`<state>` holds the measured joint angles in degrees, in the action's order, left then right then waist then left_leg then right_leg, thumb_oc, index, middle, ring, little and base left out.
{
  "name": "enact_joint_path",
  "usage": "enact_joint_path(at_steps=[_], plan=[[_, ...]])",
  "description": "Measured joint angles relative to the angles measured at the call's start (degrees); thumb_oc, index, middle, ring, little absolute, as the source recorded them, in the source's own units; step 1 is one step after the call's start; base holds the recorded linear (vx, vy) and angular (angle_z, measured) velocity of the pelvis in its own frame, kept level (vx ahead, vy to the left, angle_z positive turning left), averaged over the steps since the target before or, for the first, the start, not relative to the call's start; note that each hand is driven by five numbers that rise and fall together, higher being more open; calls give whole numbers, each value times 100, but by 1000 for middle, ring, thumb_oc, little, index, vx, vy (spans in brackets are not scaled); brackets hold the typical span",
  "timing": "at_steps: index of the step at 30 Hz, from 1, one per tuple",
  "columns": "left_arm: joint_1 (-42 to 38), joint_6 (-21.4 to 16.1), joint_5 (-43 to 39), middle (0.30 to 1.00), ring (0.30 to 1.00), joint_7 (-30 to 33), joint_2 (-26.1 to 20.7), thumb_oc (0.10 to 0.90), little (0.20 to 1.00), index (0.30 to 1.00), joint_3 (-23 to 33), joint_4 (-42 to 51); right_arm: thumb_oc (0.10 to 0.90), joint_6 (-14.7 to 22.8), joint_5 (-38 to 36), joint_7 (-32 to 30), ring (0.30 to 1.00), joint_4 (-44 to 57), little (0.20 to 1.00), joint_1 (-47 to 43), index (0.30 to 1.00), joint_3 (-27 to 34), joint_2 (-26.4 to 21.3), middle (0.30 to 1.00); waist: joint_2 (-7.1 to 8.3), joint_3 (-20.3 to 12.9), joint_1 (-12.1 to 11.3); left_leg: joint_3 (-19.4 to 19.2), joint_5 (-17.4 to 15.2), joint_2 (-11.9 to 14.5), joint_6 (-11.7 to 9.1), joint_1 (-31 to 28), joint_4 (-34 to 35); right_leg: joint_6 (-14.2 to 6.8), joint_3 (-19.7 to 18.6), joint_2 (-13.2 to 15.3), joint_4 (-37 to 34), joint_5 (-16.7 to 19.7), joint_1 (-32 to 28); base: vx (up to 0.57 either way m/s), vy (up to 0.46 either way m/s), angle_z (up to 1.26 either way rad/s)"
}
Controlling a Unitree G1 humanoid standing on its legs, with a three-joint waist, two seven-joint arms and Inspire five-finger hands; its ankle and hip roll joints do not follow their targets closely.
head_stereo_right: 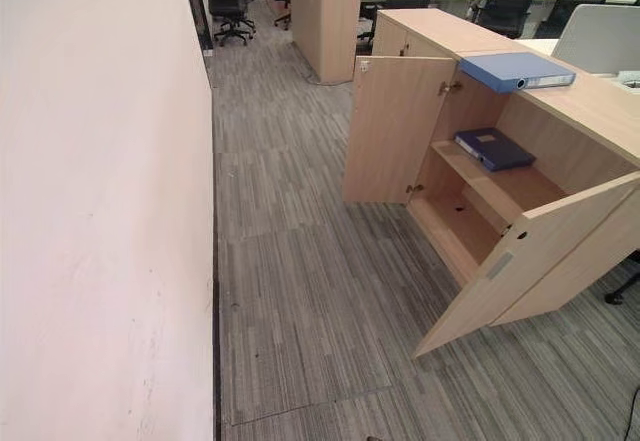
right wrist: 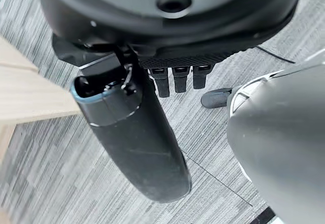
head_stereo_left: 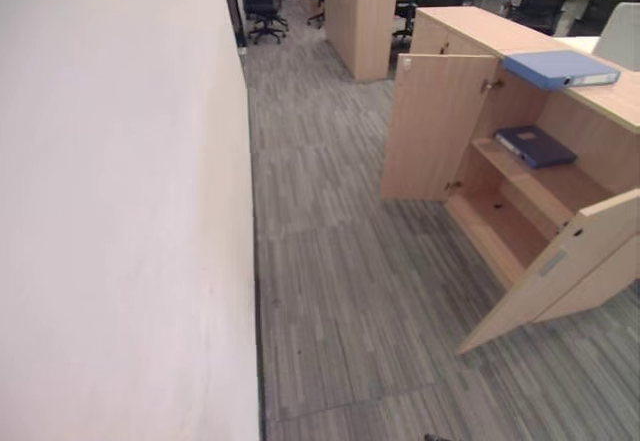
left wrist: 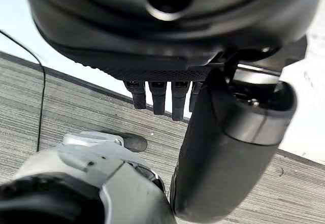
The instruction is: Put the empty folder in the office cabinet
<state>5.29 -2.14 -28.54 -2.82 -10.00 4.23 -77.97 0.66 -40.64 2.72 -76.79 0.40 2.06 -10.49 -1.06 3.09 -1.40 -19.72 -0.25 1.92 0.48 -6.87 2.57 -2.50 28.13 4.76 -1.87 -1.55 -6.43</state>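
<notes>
Folder (head_stereo_right: 518, 69), light blue, lay flat on the top of the office cabinet (head_stereo_right: 590, 101), near its front edge and above the open compartment. Both cabinet doors stood open: the far door (head_stereo_right: 392, 129) swung out toward the aisle, the near door (head_stereo_right: 520, 256) angled out over the carpet (head_stereo_right: 300, 291). On the upper shelf (head_stereo_right: 505, 189) inside lay a second, dark blue folder (head_stereo_right: 494, 148), flat, well apart from the light blue one above it; the lower shelf sat beneath. A pale wall (head_stereo_right: 90, 211) ran along the robot's left side. Farther back stood another wooden cabinet (head_stereo_right: 325, 21) and several black office chairs (head_stereo_right: 228, 1) at desks. Left hand (left wrist: 157, 99) hung over the carpet by the wall's base, fingers straight and relaxed, holding nothing. Right hand (right wrist: 175, 79) hung likewise over the carpet beside a wooden cabinet panel, fingers straight, thumb extended, nothing in its grasp.
</notes>
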Motion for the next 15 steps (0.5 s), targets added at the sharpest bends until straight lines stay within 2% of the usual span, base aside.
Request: enact_joint_path(at_steps=[4, 10, 15], plan=[[2, 57, 194, 900, 900, -13, 7, 800, 900, 900, -12, -10, 800, -3, 15, -2, 900, 7, 900, 32, 900, -11, -7, 900, -67, -12, 18, -21, -18, 11, -22, -14, 1, 3, -36, -4, 21, -4, 5, 38, -26, -4], [0, 59, 236, 900, 900, 5, -1, 800, 900, 900, -64, -9, 800, -95, 35, 0, 900, 6, 900, 142, 900, -79, -27, 900, -86, -22, 22, -39, -34, 27, -32, -17, -17, 6, -62, 4, 123, -55, 50, 42, -42, -2], [-16, 81, 275, 900, 900, 11, -19, 800, 900, 900, -194, -19, 800, -132, 478, 0, 900, 10, 900, 137, 900, -316, -75, 900, -77, -27, -4, -46, -34, 42, -33, -9, -30, 31, -66, 9, 207, -104, 90, 40, -38, -1]])
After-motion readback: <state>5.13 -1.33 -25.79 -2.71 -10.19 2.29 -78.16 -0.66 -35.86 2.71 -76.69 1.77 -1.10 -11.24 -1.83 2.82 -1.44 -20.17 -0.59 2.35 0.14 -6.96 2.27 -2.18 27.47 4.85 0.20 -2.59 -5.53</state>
